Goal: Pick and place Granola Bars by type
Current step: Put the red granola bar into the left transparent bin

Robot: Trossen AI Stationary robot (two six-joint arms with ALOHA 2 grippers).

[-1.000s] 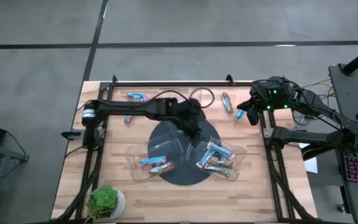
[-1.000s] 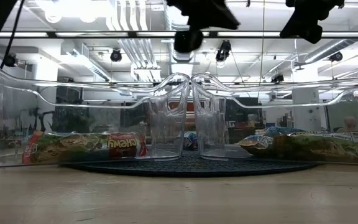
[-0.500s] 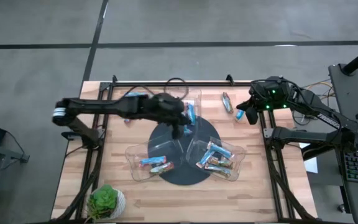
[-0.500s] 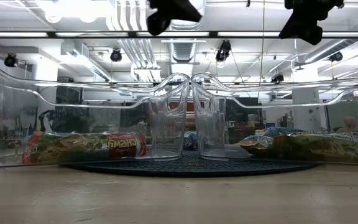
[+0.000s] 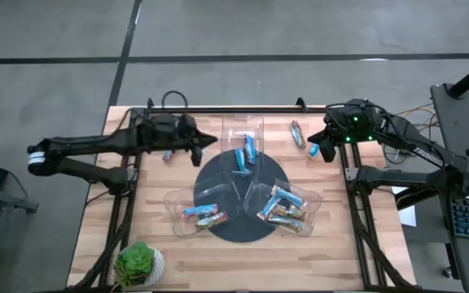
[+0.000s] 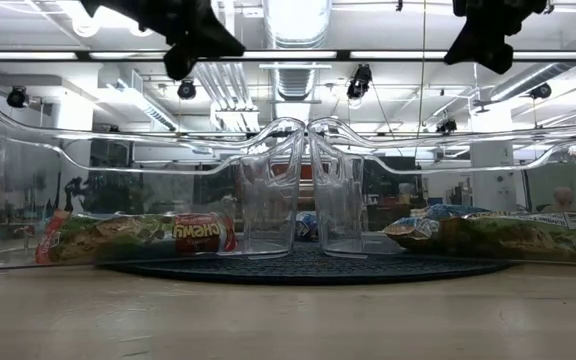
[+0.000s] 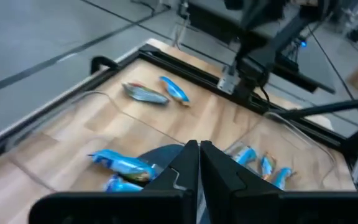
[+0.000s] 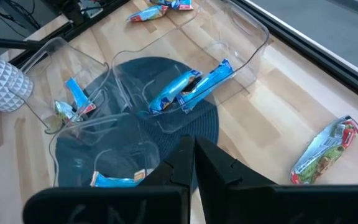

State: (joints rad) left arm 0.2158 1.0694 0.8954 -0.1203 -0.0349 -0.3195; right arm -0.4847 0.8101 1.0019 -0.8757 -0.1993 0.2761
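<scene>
Three clear trays stand on a dark round mat (image 5: 243,232). The far tray (image 5: 228,126) holds blue Granola Bars (image 5: 247,151). The near left tray (image 5: 176,205) and near right tray (image 5: 312,203) hold mixed bars (image 5: 283,207). Two loose bars (image 7: 145,93) lie on the wood at the far right, and more (image 8: 160,9) lie at the far left. My left gripper (image 5: 212,143) is shut with nothing in it, raised left of the far tray. My right gripper (image 5: 319,151) hangs shut and empty over the table's far right.
A small potted plant (image 5: 137,264) stands at the near left corner. A black frame rail (image 5: 218,108) runs along the far edge. Bare wood (image 5: 243,264) shows along the near edge.
My left gripper, shut throughout, has drawn back from over the middle of the mat toward the table's left edge, tipping up toward level. The blue bars in the far tray, covered by the arm before, now show. My right arm has kept still.
</scene>
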